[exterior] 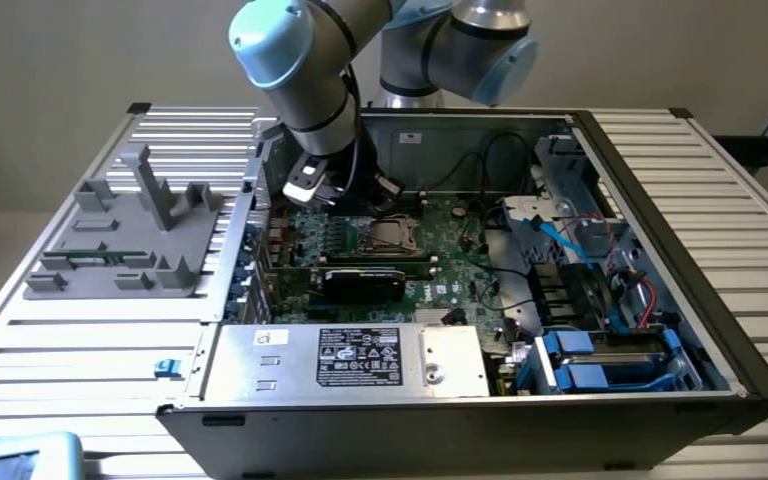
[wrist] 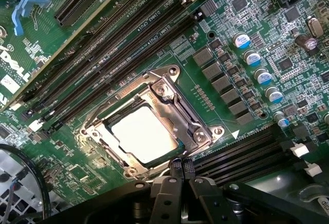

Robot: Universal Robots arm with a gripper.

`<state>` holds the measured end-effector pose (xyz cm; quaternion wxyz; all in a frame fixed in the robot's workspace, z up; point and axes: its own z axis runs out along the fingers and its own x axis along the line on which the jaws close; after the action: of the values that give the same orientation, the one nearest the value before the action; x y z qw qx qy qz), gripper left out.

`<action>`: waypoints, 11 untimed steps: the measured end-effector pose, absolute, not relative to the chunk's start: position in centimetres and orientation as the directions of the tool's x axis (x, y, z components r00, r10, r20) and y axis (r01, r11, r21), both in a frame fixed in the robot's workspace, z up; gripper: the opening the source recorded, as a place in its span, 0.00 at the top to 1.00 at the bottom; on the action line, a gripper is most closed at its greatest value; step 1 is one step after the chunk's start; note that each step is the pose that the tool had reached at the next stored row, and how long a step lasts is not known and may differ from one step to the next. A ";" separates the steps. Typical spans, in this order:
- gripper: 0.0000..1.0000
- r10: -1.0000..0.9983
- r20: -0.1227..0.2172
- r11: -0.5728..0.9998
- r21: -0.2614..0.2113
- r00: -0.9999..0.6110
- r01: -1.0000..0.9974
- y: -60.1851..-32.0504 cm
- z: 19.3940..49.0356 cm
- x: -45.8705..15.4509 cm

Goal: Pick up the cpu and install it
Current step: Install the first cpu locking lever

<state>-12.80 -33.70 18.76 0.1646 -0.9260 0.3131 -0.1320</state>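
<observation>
In the exterior view, an open case [exterior: 424,430] lies on a slatted bench [exterior: 91,350]. The arm [exterior: 307,90] reaches down from above into the case, its wrist over the green board [exterior: 471,250] on the exterior view's left side. The socket [exterior: 391,236] sits near the middle of the board, just beside the arm's lower end. A black card [exterior: 364,281] lies across the board just in front of the socket. In front of the card, a silver box [exterior: 344,360] with a black label fills the front of the case. A grey fixture [exterior: 124,235] stands on the bench, outside the case on the exterior view's left.

In the wrist view, the cpu [wrist: 146,134] lies flat in the socket, its shiny top bright with glare and the metal frame [wrist: 169,93] around it. The pincer [wrist: 183,166] has its two dark fingertips [wrist: 177,165] pressed together with nothing between them. It hangs close to the edge of the frame and is not gripping the cpu. Long black slots [wrist: 128,34] run along one side of the socket and further slots [wrist: 247,152] along the other. A row of blue-topped capacitors [wrist: 257,62] stands near the frame.
</observation>
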 end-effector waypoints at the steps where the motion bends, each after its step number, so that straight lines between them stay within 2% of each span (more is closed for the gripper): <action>1: 0.89 -0.626 0.141 -0.748 -0.388 0.767 -0.539 -33.7 18.8 -12.8; 11: 0.89 -0.636 0.131 -0.738 -0.390 0.760 -0.550 -33.7 19.8 -13.5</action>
<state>-13.54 -33.69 19.80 0.1666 -0.9233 0.3213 -0.1289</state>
